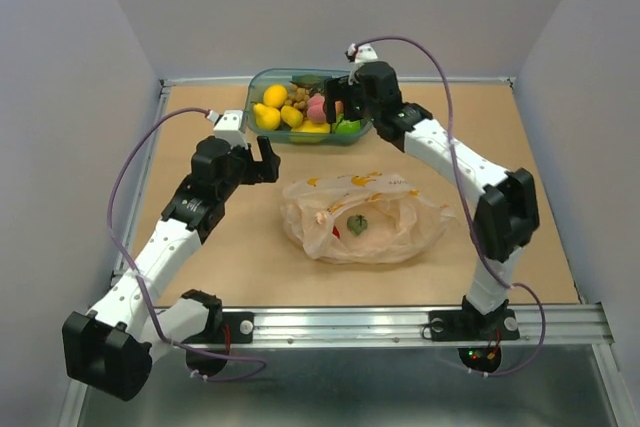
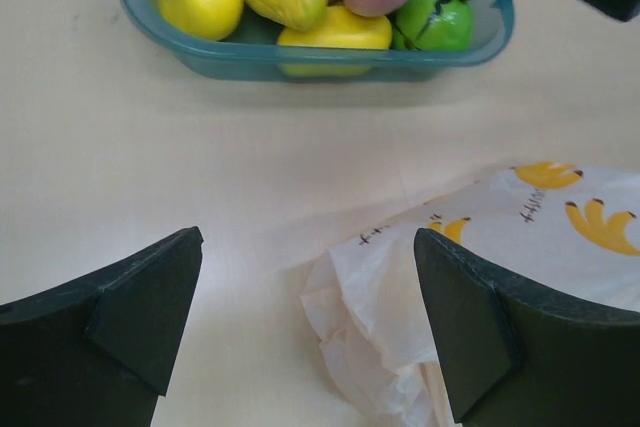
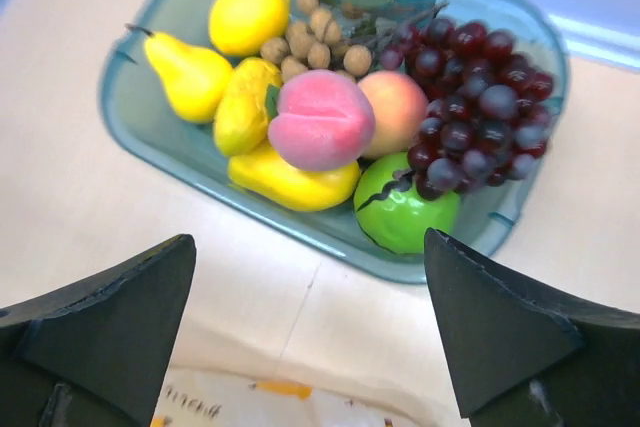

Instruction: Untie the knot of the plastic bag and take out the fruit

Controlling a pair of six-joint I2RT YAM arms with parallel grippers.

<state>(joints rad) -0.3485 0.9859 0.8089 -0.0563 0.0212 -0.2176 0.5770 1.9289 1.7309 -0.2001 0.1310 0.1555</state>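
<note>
The plastic bag (image 1: 365,217) lies slack in the middle of the table, pale film with yellow printed marks, a small dark green thing (image 1: 357,225) showing through it. Its crumpled end (image 2: 385,347) lies below my left gripper (image 2: 308,247); I cannot make out a knot. The left gripper (image 1: 265,157) is open and empty, just left of the bag. My right gripper (image 1: 343,97) is open and empty above the near rim of the teal tub (image 3: 150,147). In the tub lie a pink peach (image 3: 320,119), a dark grape bunch (image 3: 475,97) and a round yellow fruit (image 3: 248,15).
The tub (image 1: 258,127) stands at the back centre and also holds a yellow pear (image 3: 185,72), a green apple (image 3: 400,212) and brown small balls (image 3: 310,37). Grey walls close in the table on three sides. A metal rail (image 1: 400,322) runs along the near edge.
</note>
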